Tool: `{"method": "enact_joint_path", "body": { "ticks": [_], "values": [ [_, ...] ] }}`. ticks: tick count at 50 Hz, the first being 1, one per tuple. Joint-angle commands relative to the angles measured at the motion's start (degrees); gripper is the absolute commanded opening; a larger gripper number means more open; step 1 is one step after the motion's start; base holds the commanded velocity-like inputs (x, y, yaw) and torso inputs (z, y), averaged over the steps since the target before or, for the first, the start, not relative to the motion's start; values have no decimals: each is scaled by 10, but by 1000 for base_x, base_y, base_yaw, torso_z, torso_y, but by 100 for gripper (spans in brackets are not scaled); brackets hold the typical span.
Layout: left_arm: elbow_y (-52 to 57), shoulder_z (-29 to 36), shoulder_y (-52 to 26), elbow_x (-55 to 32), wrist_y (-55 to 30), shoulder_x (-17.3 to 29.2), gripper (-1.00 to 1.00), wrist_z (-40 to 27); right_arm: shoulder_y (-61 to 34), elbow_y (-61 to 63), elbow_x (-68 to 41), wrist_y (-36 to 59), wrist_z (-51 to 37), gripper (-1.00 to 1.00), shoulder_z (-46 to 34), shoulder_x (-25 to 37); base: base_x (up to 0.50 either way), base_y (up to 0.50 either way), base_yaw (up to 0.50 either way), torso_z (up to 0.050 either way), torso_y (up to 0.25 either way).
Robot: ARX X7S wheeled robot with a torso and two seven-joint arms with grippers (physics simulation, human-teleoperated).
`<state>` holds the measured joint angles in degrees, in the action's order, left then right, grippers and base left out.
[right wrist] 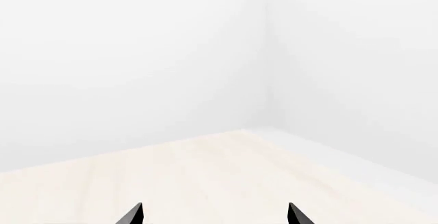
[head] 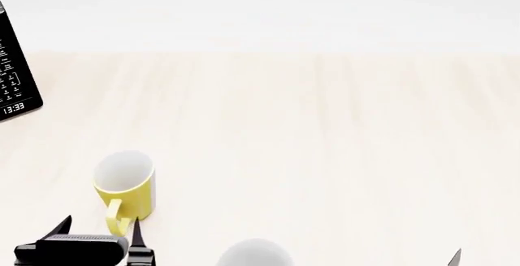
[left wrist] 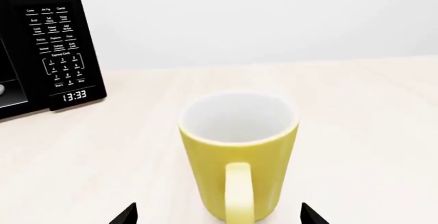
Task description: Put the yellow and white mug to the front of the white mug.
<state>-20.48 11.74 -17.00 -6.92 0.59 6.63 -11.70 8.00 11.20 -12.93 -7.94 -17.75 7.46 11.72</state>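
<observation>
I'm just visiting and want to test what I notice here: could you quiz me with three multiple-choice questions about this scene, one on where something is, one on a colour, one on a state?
1. Where does the small yellow mug with the white inside stand, seen from the head camera?
A. left of the black microwave control panel
B. just beyond the left end effector
C. on top of the white mug

2. What colour is its loop handle?
A. yellow
B. white
C. black

3. How is the left end effector?
A. shut on the mug
B. open, holding nothing
C. out of view

Answers: 1 B, the mug sits right past the dark fingertips. 2 A, the left wrist view shows a yellow handle facing the camera. 3 B, the fingertips stand apart, short of the mug.
</observation>
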Motion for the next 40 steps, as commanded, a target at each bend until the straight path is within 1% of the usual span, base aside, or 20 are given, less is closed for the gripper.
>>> {"method": "enact_joint_path", "body": {
  "ticks": [1, 16, 25, 40],
  "values": [
    [-18, 8, -16, -2, -5, -2, 100, -3, 0, -3, -1, -2, -3, 100, -4, 2, 0, 0, 0, 0, 0],
    [-26, 12, -26, -19, -6, -3, 100, -1, 0, -7, -3, -5, -6, 100, -8, 5, 0, 0, 0, 0, 0],
    [-58, 8, -41, -53, -15, -7, 100, 21, 1, -7, -5, -5, -8, 100, -10, 7, 0, 0, 0, 0, 0],
    [-71, 15, -47, -56, -8, -4, 100, 17, 1, -7, -7, -5, -12, 100, -13, 10, 0, 0, 0, 0, 0]
  ]
}}
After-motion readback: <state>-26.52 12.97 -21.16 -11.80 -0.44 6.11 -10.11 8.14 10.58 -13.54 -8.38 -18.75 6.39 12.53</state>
